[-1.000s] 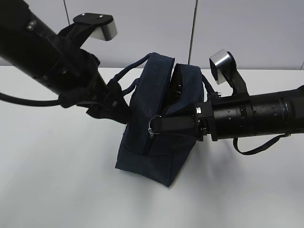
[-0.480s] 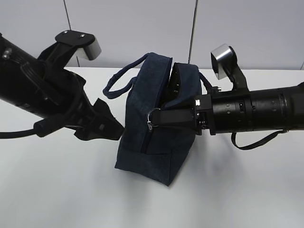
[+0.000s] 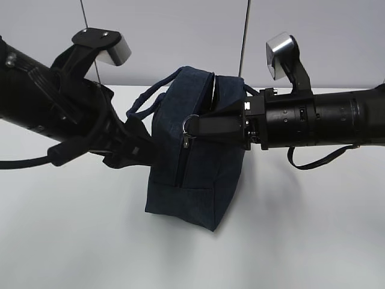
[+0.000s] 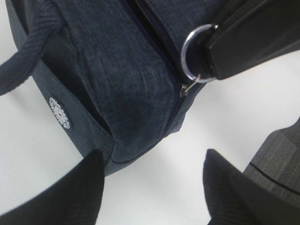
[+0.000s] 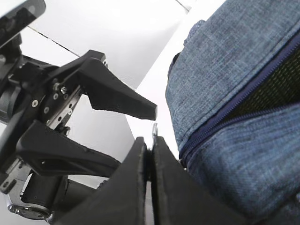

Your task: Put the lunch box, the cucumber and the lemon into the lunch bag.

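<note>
On the white table (image 3: 72, 241) at the centre of the exterior view stands the lunch bag (image 3: 192, 162), its navy body upright and one loop handle (image 3: 144, 102) arching off toward 10 o'clock and the other on its right side. We see our right gripper (image 3: 201, 125) reaching in from 3 o'clock with its fingers pressed together on the metal ring pull (image 3: 189, 125) of the zipper, near the top of the bag's near end; the right wrist view shows those two fingers (image 5: 136, 187) flat against each other, a sliver of metal between them. Our left gripper (image 3: 135, 144) sits at 9 o'clock, right against the bag's side, with its fingers (image 4: 70, 197) spread wide in the left wrist view. Whether they touch the fabric we cannot quite tell. A round white logo (image 4: 59, 112) marks the bag's side panel.
</note>
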`<control>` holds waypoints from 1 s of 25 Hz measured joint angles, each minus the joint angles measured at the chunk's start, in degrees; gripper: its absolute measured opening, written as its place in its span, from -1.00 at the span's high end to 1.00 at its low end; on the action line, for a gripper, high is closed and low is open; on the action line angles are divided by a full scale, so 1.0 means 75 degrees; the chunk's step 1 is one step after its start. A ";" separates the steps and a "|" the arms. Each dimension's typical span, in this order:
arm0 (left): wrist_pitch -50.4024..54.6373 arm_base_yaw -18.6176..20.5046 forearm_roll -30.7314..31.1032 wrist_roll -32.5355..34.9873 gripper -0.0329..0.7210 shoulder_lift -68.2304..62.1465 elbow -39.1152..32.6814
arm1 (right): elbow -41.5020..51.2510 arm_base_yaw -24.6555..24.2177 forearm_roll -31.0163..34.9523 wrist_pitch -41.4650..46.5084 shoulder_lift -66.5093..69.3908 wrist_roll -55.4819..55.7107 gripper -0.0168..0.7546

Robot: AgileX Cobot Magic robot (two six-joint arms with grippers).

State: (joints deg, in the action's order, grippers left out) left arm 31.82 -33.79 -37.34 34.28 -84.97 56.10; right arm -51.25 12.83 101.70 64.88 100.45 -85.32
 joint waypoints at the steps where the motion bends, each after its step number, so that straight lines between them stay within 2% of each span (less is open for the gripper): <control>1: -0.0020 0.0000 -0.0041 0.0011 -0.31 0.0000 0.0000 | 0.0000 0.0000 0.0000 0.0000 0.0000 0.0000 0.96; 14: -0.0845 0.0000 -0.0541 0.0044 -0.26 -0.0528 0.0000 | 0.0000 0.0000 0.0000 0.0017 0.0000 0.0016 0.96; 16: -0.0900 0.0000 -0.0651 0.0044 -0.17 -0.0557 0.0000 | 0.0000 0.0000 0.0000 0.0017 0.0000 0.0027 0.96; 22: -0.0965 0.0000 -0.0867 0.0055 0.37 -0.0852 0.0000 | 0.0000 0.0000 0.0000 0.0017 0.0000 0.0027 0.96; 25: -0.0965 0.0000 -0.0913 0.0055 0.55 -0.0955 0.0000 | 0.0000 0.0000 0.0000 0.0017 0.0000 0.0027 0.96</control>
State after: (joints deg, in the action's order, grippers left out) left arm 24.59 -33.79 -44.19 34.70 -92.13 56.10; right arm -51.25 12.83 101.70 65.01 100.45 -85.11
